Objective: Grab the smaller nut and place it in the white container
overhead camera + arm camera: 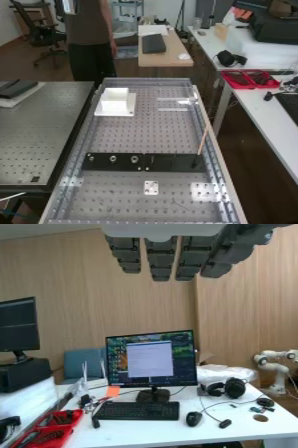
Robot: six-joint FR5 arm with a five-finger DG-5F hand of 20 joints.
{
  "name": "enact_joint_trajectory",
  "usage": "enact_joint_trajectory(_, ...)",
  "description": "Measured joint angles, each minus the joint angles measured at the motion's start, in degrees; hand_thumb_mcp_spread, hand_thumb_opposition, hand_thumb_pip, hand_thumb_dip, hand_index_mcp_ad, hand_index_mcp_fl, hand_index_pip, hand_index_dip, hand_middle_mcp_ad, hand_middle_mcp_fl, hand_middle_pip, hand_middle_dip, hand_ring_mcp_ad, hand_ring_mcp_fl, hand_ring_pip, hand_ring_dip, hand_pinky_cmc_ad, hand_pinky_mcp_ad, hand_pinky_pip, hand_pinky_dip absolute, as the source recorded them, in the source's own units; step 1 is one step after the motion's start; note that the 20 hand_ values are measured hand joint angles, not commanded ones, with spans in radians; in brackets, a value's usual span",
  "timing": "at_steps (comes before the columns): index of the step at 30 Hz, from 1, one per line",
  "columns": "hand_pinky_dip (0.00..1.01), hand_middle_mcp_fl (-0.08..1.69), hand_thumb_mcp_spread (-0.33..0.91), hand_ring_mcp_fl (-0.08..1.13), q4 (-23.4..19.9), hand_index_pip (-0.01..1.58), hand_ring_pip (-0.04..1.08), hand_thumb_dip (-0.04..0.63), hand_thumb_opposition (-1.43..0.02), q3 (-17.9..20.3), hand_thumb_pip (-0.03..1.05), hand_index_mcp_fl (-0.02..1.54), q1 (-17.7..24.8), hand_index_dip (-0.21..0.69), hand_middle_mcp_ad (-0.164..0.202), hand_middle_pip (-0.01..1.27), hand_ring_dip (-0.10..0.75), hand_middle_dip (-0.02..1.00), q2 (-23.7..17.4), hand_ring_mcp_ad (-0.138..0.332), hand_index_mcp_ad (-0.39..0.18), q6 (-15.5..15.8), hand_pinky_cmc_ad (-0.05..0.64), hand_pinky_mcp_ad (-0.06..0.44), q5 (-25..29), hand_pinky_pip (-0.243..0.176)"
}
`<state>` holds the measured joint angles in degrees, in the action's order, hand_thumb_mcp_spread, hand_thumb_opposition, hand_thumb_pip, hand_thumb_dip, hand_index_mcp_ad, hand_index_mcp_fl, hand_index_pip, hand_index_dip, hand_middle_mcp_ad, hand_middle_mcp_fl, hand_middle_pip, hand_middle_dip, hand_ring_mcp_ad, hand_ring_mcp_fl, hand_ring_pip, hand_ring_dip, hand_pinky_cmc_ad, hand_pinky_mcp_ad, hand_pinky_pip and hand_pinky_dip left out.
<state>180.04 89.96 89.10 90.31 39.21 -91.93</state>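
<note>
In the wrist view the hand [161, 260] hangs in with its dark grey fingers straight and side by side, open and holding nothing, in front of a desk and a wood-panelled wall. On the flat black bar in the high view stand the smaller nut [91, 158], the larger nut [113, 158] and the bearing [134, 159], in a row and apart from each other. The white container [115, 99] stands upright near the bench's far left corner, on a white base plate.
The black bar [174, 162] crosses the perforated bench, with a thin light stick [203, 140] rising near its right end. A small white plate [151, 188] lies nearer. Clear pieces [174, 104] are at the far right. In the wrist view a monitor [151, 359] stands on the desk.
</note>
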Motion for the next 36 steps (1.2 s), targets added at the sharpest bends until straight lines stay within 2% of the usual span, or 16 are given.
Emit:
enact_joint_trajectory(3,0.01,0.01,-0.01,0.0,0.1,0.01,0.01,0.007,-0.01,0.1,0.02,-0.01,0.1,0.012,0.059,0.02,0.016,0.03,0.0,0.065,-0.002,0.1,0.037,0.037,0.0,-0.01)
enact_joint_trajectory(4,0.01,0.01,-0.01,0.0,0.1,0.01,0.01,0.007,0.0,0.1,0.02,-0.01,0.1,0.012,0.056,0.02,0.016,0.03,0.0,0.051,0.0,0.1,0.03,0.031,0.0,-0.01)
enact_joint_trajectory(5,0.01,0.01,0.0,0.0,0.1,0.01,0.02,0.0,-0.03,0.1,0.06,-0.01,0.2,0.012,0.052,0.02,0.016,0.02,-0.1,0.051,0.003,0.2,0.03,0.031,0.0,-0.01)
enact_joint_trajectory(6,0.02,0.01,0.04,0.0,0.2,0.01,0.01,0.01,-0.09,0.1,0.17,-0.01,0.2,0.017,0.049,0.02,0.016,0.02,-0.1,0.051,0.003,0.2,0.037,0.037,0.0,-0.01)
enact_joint_trajectory(7,0.04,0.0,0.13,0.0,0.2,0.01,0.02,0.031,-0.19,0.1,0.31,-0.01,0.3,0.033,0.049,0.04,0.017,0.03,-0.1,0.051,0.0,0.3,0.047,0.054,0.0,-0.01)
enact_joint_trajectory(8,0.05,0.01,0.16,0.0,0.2,0.02,0.03,0.038,-0.25,0.1,0.39,0.0,0.3,0.045,0.051,0.06,0.019,0.05,-0.1,0.051,-0.005,0.3,0.063,0.084,0.0,-0.01)
enact_joint_trajectory(9,0.06,0.0,0.19,0.0,0.3,0.02,0.03,0.051,-0.32,0.0,0.43,-0.01,0.4,0.061,0.051,0.08,0.023,0.06,-0.1,0.054,-0.012,0.4,0.099,0.103,-0.1,-0.012)
enact_joint_trajectory(10,0.08,0.01,0.2,0.0,0.4,0.03,0.04,0.049,-0.42,0.0,0.42,-0.01,0.4,0.065,0.051,0.09,0.026,0.08,-0.1,0.058,-0.024,0.4,0.127,0.15,-0.1,-0.012)
enact_joint_trajectory(13,0.14,0.01,0.22,0.0,0.4,0.03,0.05,0.045,-0.56,-0.1,0.43,-0.01,0.4,0.11,0.049,0.11,0.056,0.14,-0.1,0.101,-0.045,0.4,0.23,0.216,-0.1,-0.03)
enact_joint_trajectory(14,0.14,0.01,0.22,0.0,0.4,0.04,0.08,0.049,-0.59,-0.1,0.44,-0.01,0.4,0.124,0.051,0.11,0.061,0.16,-0.1,0.105,-0.051,0.4,0.248,0.227,-0.1,-0.044)
enact_joint_trajectory(16,0.15,0.01,0.22,0.0,0.3,0.06,0.07,0.047,-0.62,0.0,0.46,0.0,0.4,0.138,0.051,0.12,0.072,0.17,-0.1,0.136,-0.051,0.4,0.293,0.265,0.0,-0.044)
enact_joint_trajectory(19,0.17,0.01,0.21,0.0,0.0,0.05,0.08,0.047,-0.67,0.2,0.47,-0.01,0.4,0.15,0.051,0.12,0.082,0.17,-0.2,0.152,-0.051,0.3,0.33,0.291,0.0,-0.044)
enact_joint_trajectory(21,0.18,0.01,0.21,0.0,0.0,0.05,0.07,0.047,-0.68,0.2,0.47,-0.01,0.4,0.155,0.051,0.13,0.086,0.19,-0.2,0.152,-0.051,0.2,0.347,0.291,-0.1,-0.061)
enact_joint_trajectory(24,0.19,0.01,0.22,0.0,0.0,0.07,0.09,0.045,-0.7,0.2,0.47,0.0,0.3,0.161,0.054,0.14,0.093,0.2,-0.2,0.164,-0.051,0.2,0.367,0.314,-0.1,-0.061)
enact_joint_trajectory(26,0.19,0.01,0.21,0.0,0.0,0.07,0.09,0.049,-0.71,0.1,0.48,0.0,0.2,0.161,0.075,0.14,0.093,0.2,-0.2,0.175,-0.052,0.2,0.365,0.311,-0.1,-0.061)
enact_joint_trajectory(36,0.19,0.01,0.19,0.0,-0.3,0.07,0.09,0.045,-0.72,0.4,0.48,0.0,0.1,0.169,0.075,0.14,0.093,0.21,-0.1,0.175,-0.051,0.2,0.384,0.311,0.0,-0.061)
